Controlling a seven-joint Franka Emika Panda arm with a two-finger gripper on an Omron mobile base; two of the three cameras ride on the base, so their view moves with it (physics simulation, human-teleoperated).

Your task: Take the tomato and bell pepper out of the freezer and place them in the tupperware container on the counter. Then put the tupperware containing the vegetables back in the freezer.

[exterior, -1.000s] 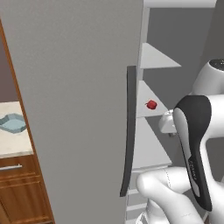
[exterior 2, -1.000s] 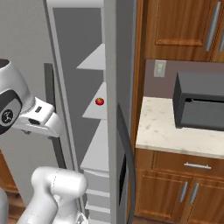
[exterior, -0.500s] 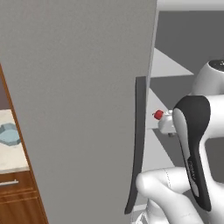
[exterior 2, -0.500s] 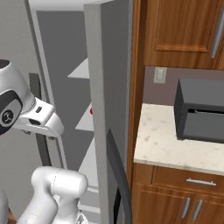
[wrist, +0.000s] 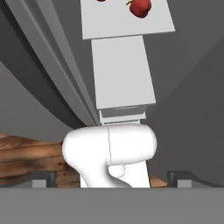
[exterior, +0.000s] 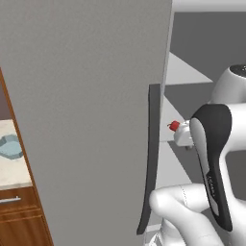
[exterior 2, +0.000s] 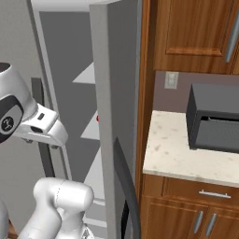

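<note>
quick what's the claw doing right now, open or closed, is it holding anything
Claw: open, holding nothing.

Left base view sits behind-left of the arm, tight against the freezer point(exterior: 86, 96) door, facing forward – tupperware container point(exterior: 9, 146) at its left edge. Right base view looks from behind-right past the door edge to the counter point(exterior 2: 186, 154). Both share the freezer shelves. Hand view points down along those shelves – bell pepper point(wrist: 140, 7) far off.
</note>
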